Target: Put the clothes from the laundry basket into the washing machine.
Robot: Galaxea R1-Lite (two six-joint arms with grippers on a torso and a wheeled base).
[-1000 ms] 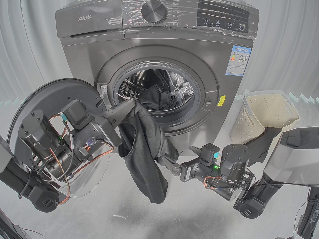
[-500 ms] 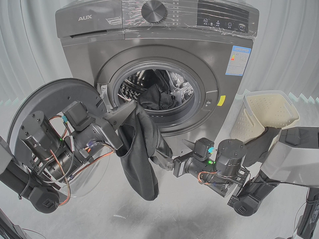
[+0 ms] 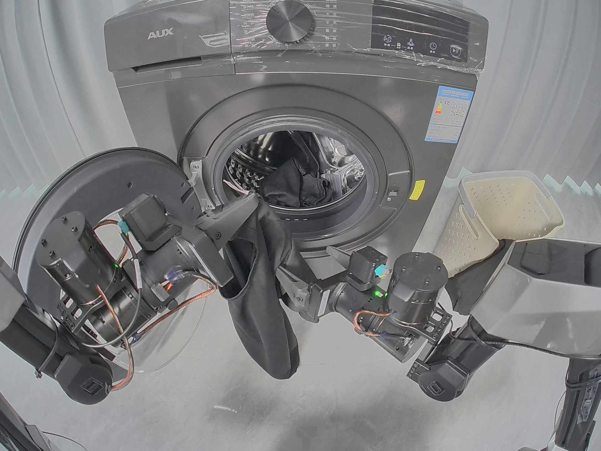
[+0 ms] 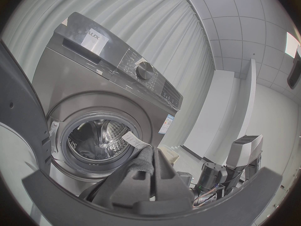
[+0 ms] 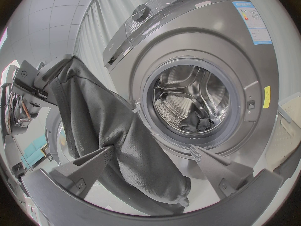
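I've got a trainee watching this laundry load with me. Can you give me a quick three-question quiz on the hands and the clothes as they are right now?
1. Fill the gap (open or shut): the right hand, beside the hanging dark garment, is ___.
2. Which one grips that garment at the machine's door opening?
A. the left hand
B. the right hand
C. neither
3. True or false: dark clothes lie inside the washing machine.

Key: 1 open; 2 A; 3 true.
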